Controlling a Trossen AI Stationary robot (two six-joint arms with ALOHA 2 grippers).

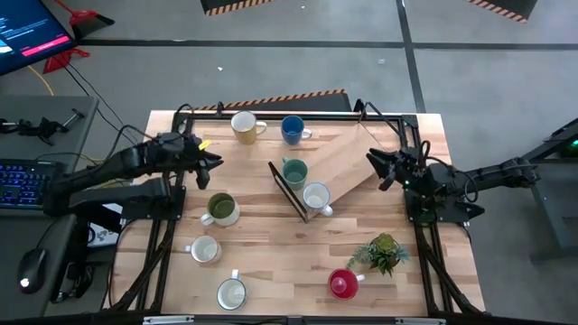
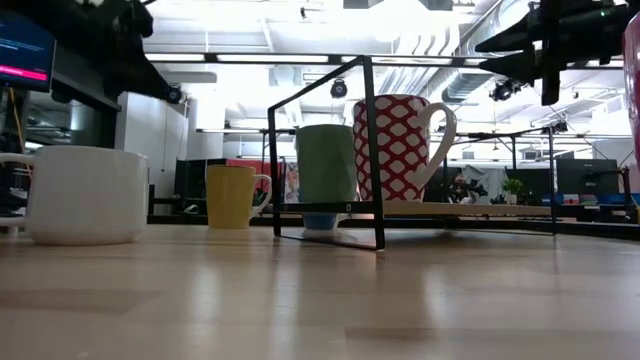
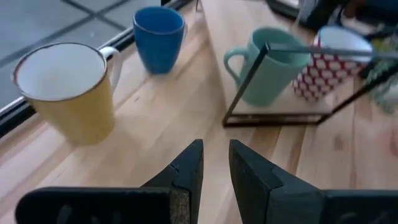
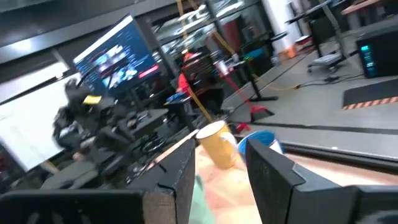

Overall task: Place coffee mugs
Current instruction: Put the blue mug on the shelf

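Spanning pale wood table [image 1: 298, 262] (grey concrete floor [image 1: 452, 81] around), both claws slightly spread, empty.

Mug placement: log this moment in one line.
left gripper: open, empty, above table near yellow mug | right gripper: open, empty | rack: holds teal mug, patterned mug

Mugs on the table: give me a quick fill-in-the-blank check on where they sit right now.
1. On the black rack's wooden board stand ___ mugs.
2. Beside the teal mug on that board stands the ___ patterned mug.
3. Nearest the potted plant sits the ___ mug.
4. By the table's far edge, next to the yellow mug, stands the ___ mug.

Missing words: two; red-and-white; red; blue
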